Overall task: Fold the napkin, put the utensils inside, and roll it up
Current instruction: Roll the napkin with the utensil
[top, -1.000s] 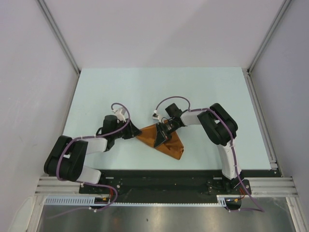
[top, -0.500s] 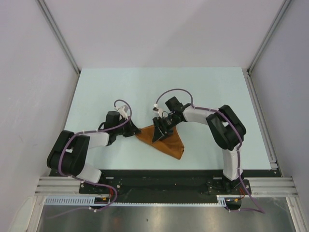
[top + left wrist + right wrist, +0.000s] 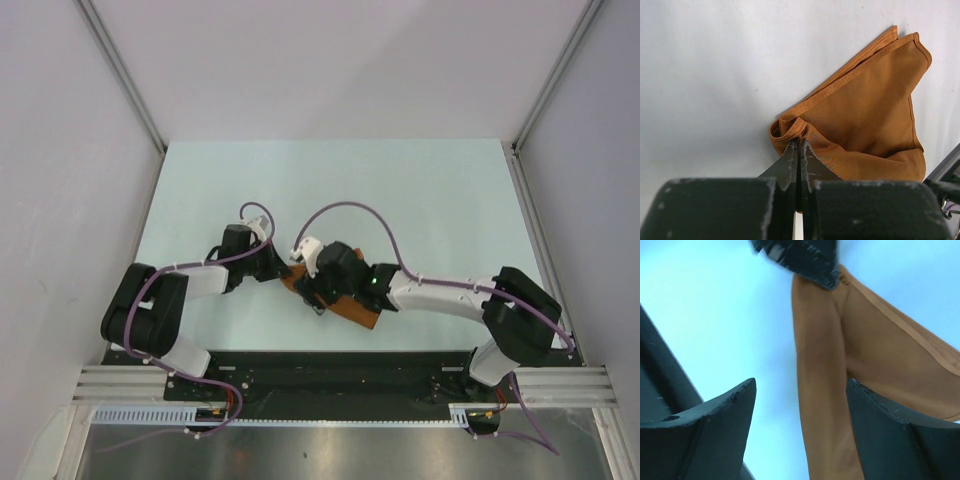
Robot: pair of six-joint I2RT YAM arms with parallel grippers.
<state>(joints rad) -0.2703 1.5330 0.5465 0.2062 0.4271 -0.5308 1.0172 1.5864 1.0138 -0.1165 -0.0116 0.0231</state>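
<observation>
Top external, near to far: black rail (image 3: 330,375) w/ both arm bases at near edge. R arm (image 3: 450,295) stretched low + far leftward over near part of pale table (image 3: 420,190); L arm (image 3: 190,285) bent, reaching right. Both meeting at napkin (image 3: 358,314), lying centre-left, close to near edge of table. R gripper (image 3: 315,298) right above cloth, hiding most of it; rust-orange strip visible at near-right side, plus small bit by L gripper (image 3: 285,270) at napkin's left corner.

Left wrist cam: L gripper (image 3: 796,150) fingers pressed together, no gap, tips nipping rolled hem at nearest napkin (image 3: 865,115) corner. Cloth folded to rough triangle, dbl edges running off to far pt, flat on table (image 3: 715,75) except soft bulge nr pinched corner.

Right wrist cam: R gripper (image 3: 800,385) fingers spread wide, gripping nothing, set either side of folded napkin (image 3: 825,390) ridge below. Contact w/ cloth: can't tell. Farther off, dark tip of L gripper (image 3: 800,257) on napkin's far corner.
</observation>
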